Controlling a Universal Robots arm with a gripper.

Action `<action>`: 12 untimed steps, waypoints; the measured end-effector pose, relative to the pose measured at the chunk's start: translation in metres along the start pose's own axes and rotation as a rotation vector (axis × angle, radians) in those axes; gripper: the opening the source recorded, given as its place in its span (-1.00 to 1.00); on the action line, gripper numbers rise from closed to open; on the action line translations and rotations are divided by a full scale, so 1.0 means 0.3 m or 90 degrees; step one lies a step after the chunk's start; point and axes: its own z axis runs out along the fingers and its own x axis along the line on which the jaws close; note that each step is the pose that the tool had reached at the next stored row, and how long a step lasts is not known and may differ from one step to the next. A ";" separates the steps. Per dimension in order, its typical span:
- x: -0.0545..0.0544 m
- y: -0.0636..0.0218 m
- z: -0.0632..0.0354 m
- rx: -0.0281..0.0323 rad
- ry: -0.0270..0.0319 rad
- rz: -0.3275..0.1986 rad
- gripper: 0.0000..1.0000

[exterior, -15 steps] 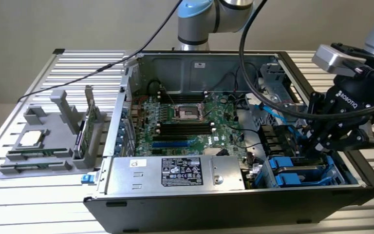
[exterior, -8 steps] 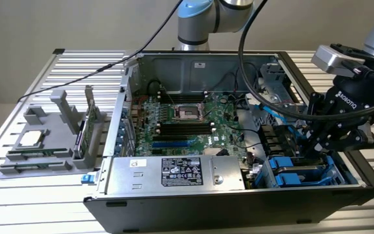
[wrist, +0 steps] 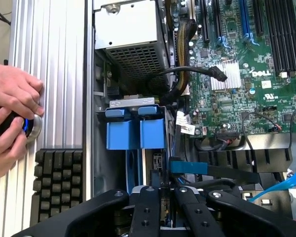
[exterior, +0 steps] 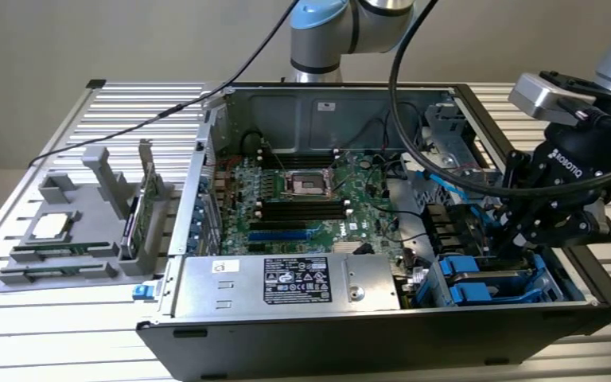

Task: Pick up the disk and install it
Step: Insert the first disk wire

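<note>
My gripper (exterior: 509, 248) reaches down into the drive bay at the open computer case's (exterior: 210, 159) corner on the exterior view's right. In the wrist view its black fingers (wrist: 145, 210) stand close together, shut on the disk (wrist: 155, 168). The disk shows end-on as a narrow grey face with a connector port, with blue bracket plastic beside it. In the exterior view the gripper body hides most of the disk.
A blue-tabbed carrier (wrist: 135, 128) sits in the bay beside my fingers. Cables (wrist: 187, 71) cross the motherboard (exterior: 295, 199). The labelled silver box (exterior: 284, 282) fills the left and middle of the case front. A grey fixture (exterior: 72, 231) stands outside. A person's hands (wrist: 10, 118) hold a lit button near a keyboard (wrist: 59, 182).
</note>
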 end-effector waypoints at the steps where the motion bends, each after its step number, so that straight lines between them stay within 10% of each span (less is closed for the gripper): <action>1: 0.000 -0.001 0.000 -0.0002 -0.0003 0.001 -0.66; 12: 0.004 -0.002 0.003 -0.0009 -0.0010 0.004 -0.66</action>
